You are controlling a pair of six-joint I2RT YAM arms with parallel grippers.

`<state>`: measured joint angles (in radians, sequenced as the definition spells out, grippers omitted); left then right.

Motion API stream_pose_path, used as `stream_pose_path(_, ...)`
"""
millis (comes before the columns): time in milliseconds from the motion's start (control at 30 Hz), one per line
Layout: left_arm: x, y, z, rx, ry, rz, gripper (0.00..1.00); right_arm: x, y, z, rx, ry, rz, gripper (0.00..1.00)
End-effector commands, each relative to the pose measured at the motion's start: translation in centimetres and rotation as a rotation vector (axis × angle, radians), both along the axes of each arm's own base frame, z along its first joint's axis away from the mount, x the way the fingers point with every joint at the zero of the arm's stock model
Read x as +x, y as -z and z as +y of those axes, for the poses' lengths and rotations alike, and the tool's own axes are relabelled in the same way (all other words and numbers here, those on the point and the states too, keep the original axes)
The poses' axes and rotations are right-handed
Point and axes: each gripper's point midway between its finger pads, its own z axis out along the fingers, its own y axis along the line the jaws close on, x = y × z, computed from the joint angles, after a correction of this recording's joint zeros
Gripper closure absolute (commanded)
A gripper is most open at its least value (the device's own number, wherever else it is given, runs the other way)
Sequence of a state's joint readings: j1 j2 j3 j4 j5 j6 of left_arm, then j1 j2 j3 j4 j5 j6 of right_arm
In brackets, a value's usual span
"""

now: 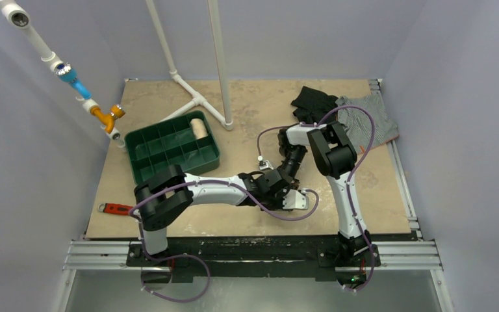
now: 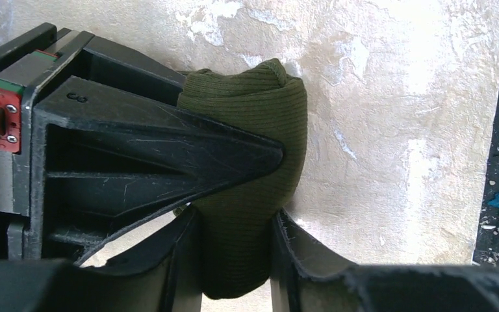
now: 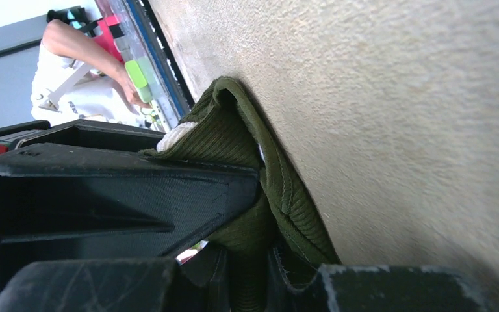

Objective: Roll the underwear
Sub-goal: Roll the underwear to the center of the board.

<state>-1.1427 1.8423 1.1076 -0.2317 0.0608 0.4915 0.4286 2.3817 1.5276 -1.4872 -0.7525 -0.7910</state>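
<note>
- Left wrist: left fingers [image 2: 169,153] clench the rolled underwear [image 2: 250,123] on the counter [image 2: 396,130].
- Right wrist: right fingers [image 3: 123,195] grasp its cloth too, low against the counter.

The underwear [image 2: 253,162] is dark olive ribbed cloth, bunched into a thick, tight roll that rests on the mottled beige table [image 2: 396,130] toward its near side. At one end a sliver of cream waistband shows, and seamed edges fold loosely there.
</note>
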Motion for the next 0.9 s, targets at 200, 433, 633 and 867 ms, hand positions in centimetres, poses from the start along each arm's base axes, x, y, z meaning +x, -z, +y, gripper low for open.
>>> stream_pose_path(200, -2.7, 3.6, 2.0, 0.082, 0.067, 0.248, 1.00, 5.2, 5.5, -0.2, 0.075, -0.053, -0.340, 0.77)
stream_pose_path(433, -2.9, 4.1, 3.6, 0.094, 0.074, 0.350, 1.00, 6.9, 2.4, -1.3, 0.140, 0.047, -0.374, 0.65)
stream_pose_path(633, -3.2, 4.8, 4.0, 0.111, 0.084, 0.368, 1.00, 8.3, 0.5, -2.9, 0.190, 0.142, -0.368, 0.57)
stream_pose_path(867, -2.7, 4.7, 4.2, 0.104, 0.048, 0.398, 1.00, 10.4, -1.8, -5.7, 0.237, 0.249, -0.403, 0.59)
